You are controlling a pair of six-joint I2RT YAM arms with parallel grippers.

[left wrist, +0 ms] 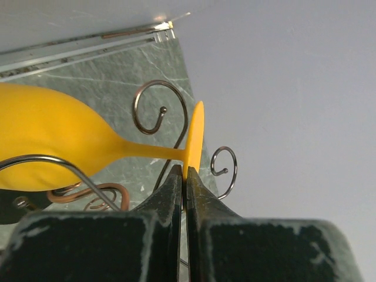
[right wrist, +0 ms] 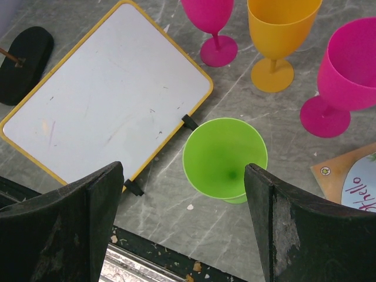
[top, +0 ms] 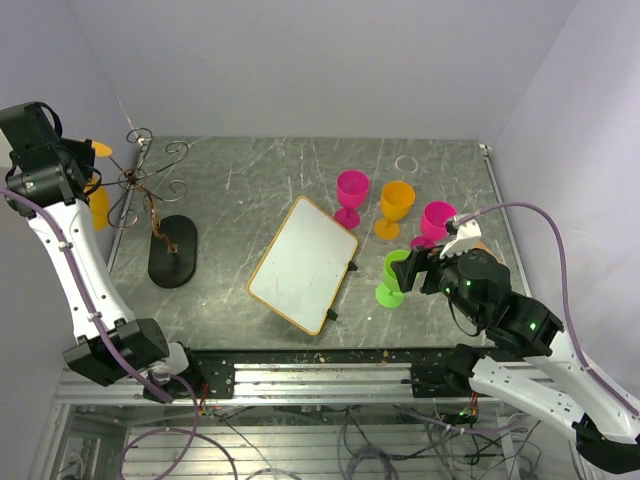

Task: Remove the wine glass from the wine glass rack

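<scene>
Yellow plastic marks our target from above: the wine glass hangs at the nine o'clock edge of the wine glass rack, which stands at ten o'clock on the metal table. The left arm is reared high along the left wall, wrist bent over so the left gripper meets the glass from nine o'clock. The right gripper hovers high at four o'clock beside a green glass. From the left wrist, we see the fingers pinched nearly together on the lower rim of the glass's foot, with the stem running toward nine o'clock into the bowl and a wire arm crossing just beneath the bowl. We judge the grasp made and the removal itself not yet done. The next move calls for drawing the foot and stem out along the wire slot without snagging the scrolls, and this thin edge grip could let the glass pivot. From the right wrist, we see the jaws spread wide, holding nothing, with the green glass below between them and a whiteboard at ten o'clock.
</scene>
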